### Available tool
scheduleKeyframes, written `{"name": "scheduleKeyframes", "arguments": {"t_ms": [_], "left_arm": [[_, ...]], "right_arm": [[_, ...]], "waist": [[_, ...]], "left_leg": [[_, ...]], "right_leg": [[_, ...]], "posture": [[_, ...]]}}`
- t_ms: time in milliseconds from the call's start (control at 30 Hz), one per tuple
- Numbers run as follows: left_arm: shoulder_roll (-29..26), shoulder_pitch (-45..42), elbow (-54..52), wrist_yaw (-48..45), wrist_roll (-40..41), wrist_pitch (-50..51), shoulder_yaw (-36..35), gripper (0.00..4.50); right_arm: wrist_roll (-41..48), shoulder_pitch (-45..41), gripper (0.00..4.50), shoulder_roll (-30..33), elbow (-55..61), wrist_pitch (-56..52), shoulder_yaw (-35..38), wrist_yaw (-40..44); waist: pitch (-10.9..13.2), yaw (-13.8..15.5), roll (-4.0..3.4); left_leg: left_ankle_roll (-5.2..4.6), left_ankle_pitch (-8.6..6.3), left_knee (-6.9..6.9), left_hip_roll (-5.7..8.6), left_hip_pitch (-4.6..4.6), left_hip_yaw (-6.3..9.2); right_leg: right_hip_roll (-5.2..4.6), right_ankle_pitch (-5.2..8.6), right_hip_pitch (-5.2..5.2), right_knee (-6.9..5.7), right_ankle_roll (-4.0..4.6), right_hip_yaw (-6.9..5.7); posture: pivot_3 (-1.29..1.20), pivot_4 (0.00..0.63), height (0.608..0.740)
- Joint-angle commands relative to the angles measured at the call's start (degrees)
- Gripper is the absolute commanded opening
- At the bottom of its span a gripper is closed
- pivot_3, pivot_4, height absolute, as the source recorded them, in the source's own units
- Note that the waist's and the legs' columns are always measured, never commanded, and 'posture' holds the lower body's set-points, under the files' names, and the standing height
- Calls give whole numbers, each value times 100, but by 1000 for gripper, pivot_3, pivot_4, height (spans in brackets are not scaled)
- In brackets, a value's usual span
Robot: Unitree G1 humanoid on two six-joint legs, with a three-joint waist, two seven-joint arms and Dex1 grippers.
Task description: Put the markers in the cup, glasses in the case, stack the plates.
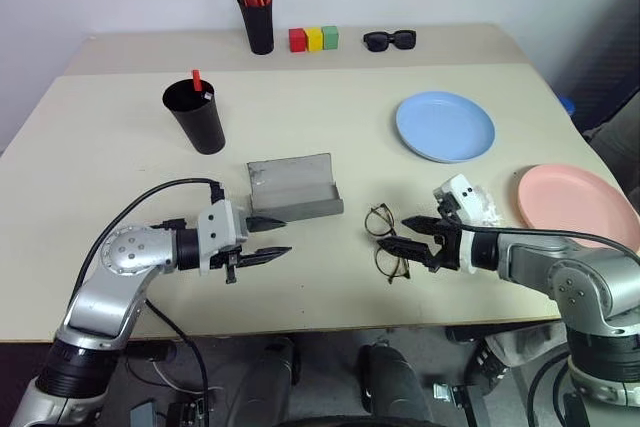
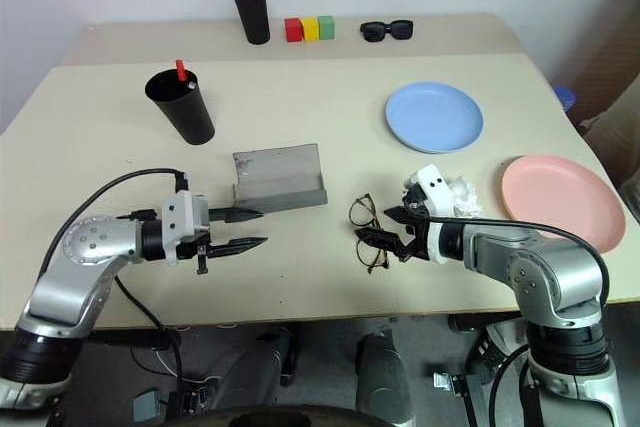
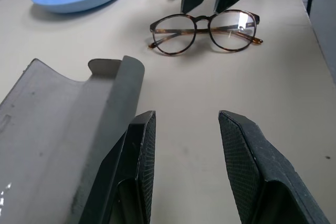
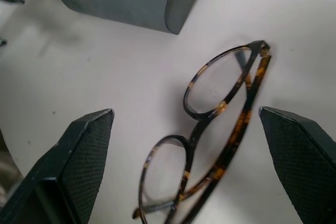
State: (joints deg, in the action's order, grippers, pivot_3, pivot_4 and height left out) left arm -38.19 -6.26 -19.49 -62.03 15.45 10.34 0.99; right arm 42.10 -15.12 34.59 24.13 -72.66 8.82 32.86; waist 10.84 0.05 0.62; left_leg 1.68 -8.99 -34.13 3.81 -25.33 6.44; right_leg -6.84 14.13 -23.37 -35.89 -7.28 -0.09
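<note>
Both pincers hang empty: my right pincer [image 1: 408, 237] gapes wide around the glasses [image 1: 383, 238] on the tabletop [image 1: 100, 167]; my left pincer [image 1: 270, 237], part-open, sits beside the open case [image 1: 292, 187], left of the glasses.

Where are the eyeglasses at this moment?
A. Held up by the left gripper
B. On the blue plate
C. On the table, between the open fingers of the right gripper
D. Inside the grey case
C: the eyeglasses lie folded on the table, the right gripper open around them.
</note>
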Motion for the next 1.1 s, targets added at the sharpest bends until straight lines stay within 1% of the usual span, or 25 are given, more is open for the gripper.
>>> {"name": "scheduleKeyframes", "arguments": {"t_ms": [33,233,267,300,500,567,667,733,767,833,933,1000,1033,1100], "left_arm": [[-45,169,-260,194,-15,-105,-47,1962],[-26,414,-202,367,-56,-296,-32,1962],[-27,439,-184,378,-62,-329,-26,1962],[-31,460,-171,386,-66,-357,-22,1962],[-3,513,-71,552,-54,-434,-138,1962],[37,554,4,725,8,-379,-307,1962],[138,679,155,1056,-24,-514,-553,1962],[394,731,308,1442,40,-600,-818,1962],[588,732,364,1636,221,-551,-991,1962],[935,748,425,1854,664,-452,-1308,1962],[1118,881,461,2002,732,-527,-1476,1962],[1184,1067,489,2031,676,-691,-1488,1962],[1214,1147,522,2028,659,-782,-1491,1962],[1234,1268,527,2053,619,-886,-1493,1962]], "right_arm": [[166,-152,3690,-114,-89,-172,184,-164],[215,-165,688,-167,-181,-318,179,-287],[221,-161,129,-148,-166,-327,166,-277],[228,-156,51,-126,-150,-335,152,-268],[249,-295,51,93,63,-301,70,-243],[288,-558,51,231,318,-200,-5,-168],[139,-1097,51,505,626,128,-351,-9],[-99,-1589,51,629,679,569,-711,179],[-304,-1858,51,660,598,869,-950,293],[-691,-2423,51,627,219,1358,-1437,528],[-1339,-3071,51,461,-474,2205,-2133,922],[-1799,-3582,51,103,-1250,2882,-2669,1281],[-1993,-3825,51,-125,-1698,3239,-2921,1534],[-2417,-4199,51,-512,-2581,3961,-3387,2054]], "waist": [[0,15,-1],[-1,38,-2],[-1,40,-2],[-2,43,-3],[-2,58,-5],[0,46,-8],[0,14,-12],[0,-8,-15],[0,-17,-15],[-1,-55,-13],[-2,-74,-10],[-2,-87,-11],[-2,-137,-12],[-2,-143,-13]], "left_leg": [[0,0,0,-1,0,-1],[-1,0,2,-3,-1,-7],[-1,0,2,-3,-1,-7],[-1,0,2,-4,-1,-7],[-3,-2,2,-5,-2,-10],[-3,-2,2,-5,-2,-11],[-2,-2,5,-16,-3,-15],[-2,-3,9,-19,-2,-18],[-2,-3,10,-21,-3,-19],[-2,-3,11,-21,-3,-16],[-2,-3,11,-20,-4,-15],[-2,-3,13,-19,-4,-20],[-3,-3,13,-19,-2,-25],[-3,-2,19,-21,0,-35]], "right_leg": [[0,0,-1,0,1,0],[0,0,-4,1,1,1],[0,0,-4,1,1,0],[0,0,-4,1,1,0],[0,0,-3,8,2,0],[0,-1,-3,10,3,0],[5,-3,-9,10,6,1],[5,-3,-11,11,7,1],[6,-4,-10,15,8,0],[7,-5,-6,23,9,-4],[8,-8,-3,33,9,-8],[8,-9,-2,35,9,-8],[9,-9,-2,36,9,-7],[14,-12,-6,33,12,-2]], "posture": [[0,150,740],[0,150,740],[0,150,740],[0,150,740],[0,150,740],[0,150,740],[0,150,740],[0,150,740],[0,150,740],[0,150,740],[0,150,740],[0,150,740],[0,150,740],[0,150,740]]}}
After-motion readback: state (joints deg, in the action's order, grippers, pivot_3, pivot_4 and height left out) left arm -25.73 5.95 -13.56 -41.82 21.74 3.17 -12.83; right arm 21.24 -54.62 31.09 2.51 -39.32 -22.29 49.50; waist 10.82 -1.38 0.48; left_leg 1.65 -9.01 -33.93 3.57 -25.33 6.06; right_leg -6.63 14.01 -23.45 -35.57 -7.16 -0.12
